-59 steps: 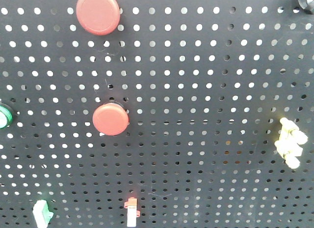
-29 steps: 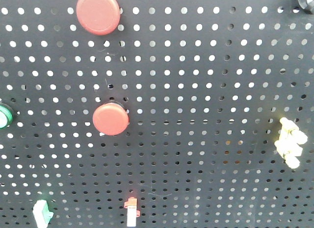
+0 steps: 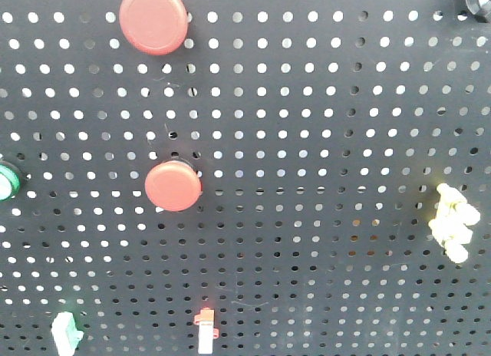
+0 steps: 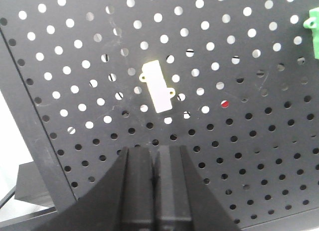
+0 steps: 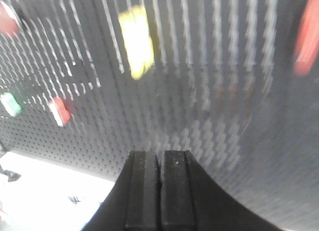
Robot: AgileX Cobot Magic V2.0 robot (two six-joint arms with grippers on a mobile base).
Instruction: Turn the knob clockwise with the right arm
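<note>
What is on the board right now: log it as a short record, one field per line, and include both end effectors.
board: black perforated panel, upright
red buttons: large one at top, smaller one below it
green button: at left edge, partly cut off
yellow part: right side
white plate: ahead of left end effector, tilted
left end effector: fingers together, holding nothing, short of the board
right end effector: fingers together, holding nothing; view motion-blurred
knob: not clearly identifiable in any view
</note>
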